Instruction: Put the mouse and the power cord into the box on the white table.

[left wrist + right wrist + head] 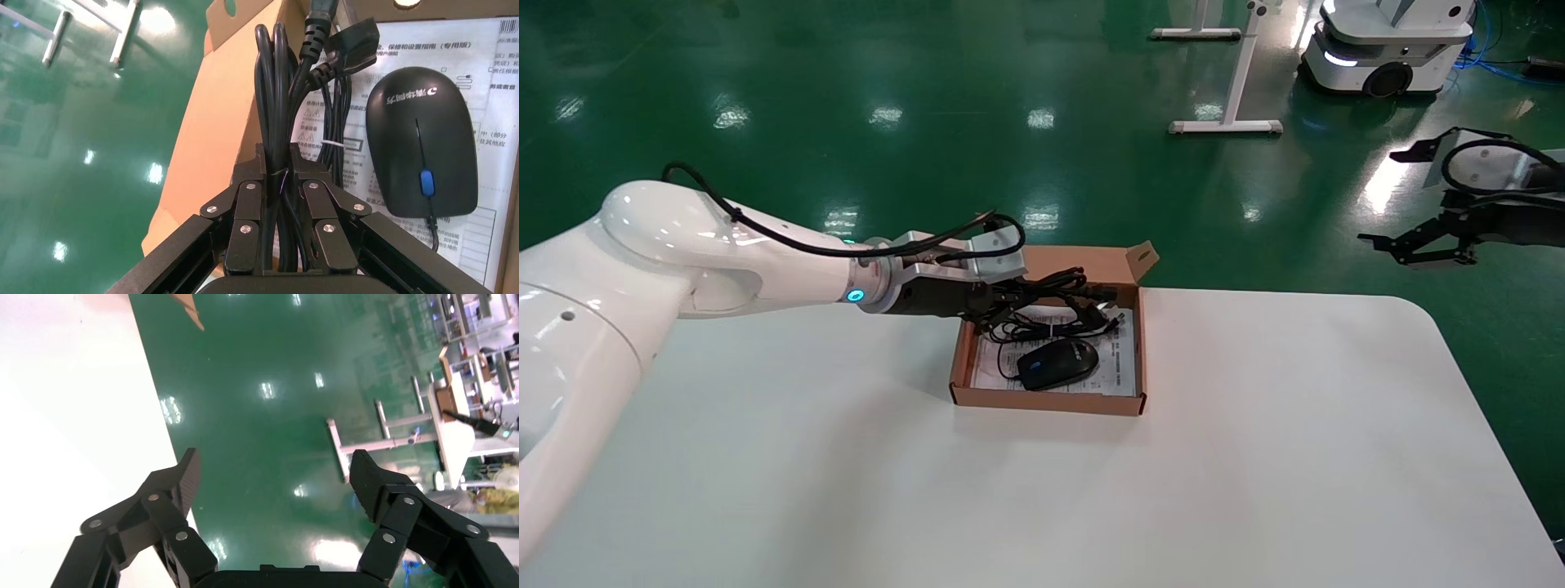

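Note:
The brown cardboard box [1050, 402] lies open on the white table [1254, 457], its lid flap standing up at the far side. Inside, the black mouse [1058, 363] rests on the white printed sheet; the left wrist view shows its blue wheel [426, 182]. My left gripper [1001, 306] reaches over the box's far left corner, shut on the coiled power cord [1054, 290]. In the left wrist view the cord bundle [272, 79] runs between the closed fingers [309, 184], plug end over the sheet. My right gripper [1397, 245] hangs open beyond the table's right edge.
Green floor surrounds the table. A white stand's feet [1226, 126] and another robot's base [1385, 49] are far behind. The right wrist view shows my right gripper [275, 462] over the floor beside the table edge [61, 386].

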Motion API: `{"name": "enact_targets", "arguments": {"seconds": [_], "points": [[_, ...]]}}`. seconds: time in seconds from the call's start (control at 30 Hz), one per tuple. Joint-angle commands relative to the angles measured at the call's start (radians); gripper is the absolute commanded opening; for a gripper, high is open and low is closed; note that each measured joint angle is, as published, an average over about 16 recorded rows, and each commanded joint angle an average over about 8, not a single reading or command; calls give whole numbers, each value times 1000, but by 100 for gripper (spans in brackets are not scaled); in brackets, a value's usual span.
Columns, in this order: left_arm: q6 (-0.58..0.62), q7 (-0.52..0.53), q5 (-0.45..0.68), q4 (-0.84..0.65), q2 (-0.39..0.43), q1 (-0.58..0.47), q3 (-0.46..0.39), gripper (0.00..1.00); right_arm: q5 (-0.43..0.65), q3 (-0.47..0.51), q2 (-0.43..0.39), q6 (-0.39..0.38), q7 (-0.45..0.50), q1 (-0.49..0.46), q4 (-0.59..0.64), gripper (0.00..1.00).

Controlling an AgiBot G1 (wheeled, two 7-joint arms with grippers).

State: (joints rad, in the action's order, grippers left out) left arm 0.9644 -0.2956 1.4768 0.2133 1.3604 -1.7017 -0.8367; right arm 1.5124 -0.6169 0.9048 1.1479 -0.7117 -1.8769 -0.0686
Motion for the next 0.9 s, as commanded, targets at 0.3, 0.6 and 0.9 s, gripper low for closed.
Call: {"name": "enact_targets", "arguments": {"seconds": [0.3,0.6,0.9], "points": [[-7,-5,-23,25,-2,21,-7,100,-9,5,-37,12,21,3,-7,100],[52,49,-102,138,-82,88,55,100,-105,46,-69,54,130,102,-157,100],[133,123,-211,295,-195,179,140,100,-222,96,-108,105,264,223,-340,100]]}}
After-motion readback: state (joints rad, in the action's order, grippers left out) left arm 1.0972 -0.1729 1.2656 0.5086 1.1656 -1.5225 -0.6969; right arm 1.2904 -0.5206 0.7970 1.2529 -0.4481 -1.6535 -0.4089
